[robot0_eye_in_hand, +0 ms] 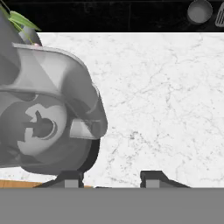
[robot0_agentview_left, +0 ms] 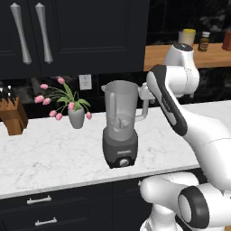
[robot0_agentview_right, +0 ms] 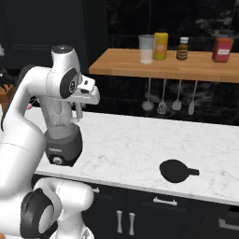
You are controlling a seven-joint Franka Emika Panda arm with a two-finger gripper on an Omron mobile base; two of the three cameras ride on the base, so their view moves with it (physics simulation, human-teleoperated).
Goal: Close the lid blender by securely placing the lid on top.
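The blender (robot0_agentview_left: 119, 128) stands on the white marble counter (robot0_agentview_left: 54, 153), its jar open at the top with no cap on it. In the hand view I look down into the blender (robot0_eye_in_hand: 43, 127) at the left, with the blades showing at the bottom. The lid (robot0_agentview_right: 175, 170), a black round disc with a small tab, lies flat on the counter far to the right of the blender (robot0_agentview_right: 60, 135). My gripper (robot0_agentview_right: 77, 114) hangs high beside the jar's handle side, far from the lid. Its fingertips (robot0_eye_in_hand: 151, 178) stand apart, open, with nothing between them.
A grey vase of pink flowers (robot0_agentview_left: 76, 115) and a wooden knife block (robot0_agentview_left: 11, 115) stand left of the blender. A wooden shelf (robot0_agentview_right: 116, 65) with jars runs above the counter, and utensils (robot0_agentview_right: 163, 98) hang under it. Dark cabinets (robot0_agentview_left: 67, 36) hang overhead.
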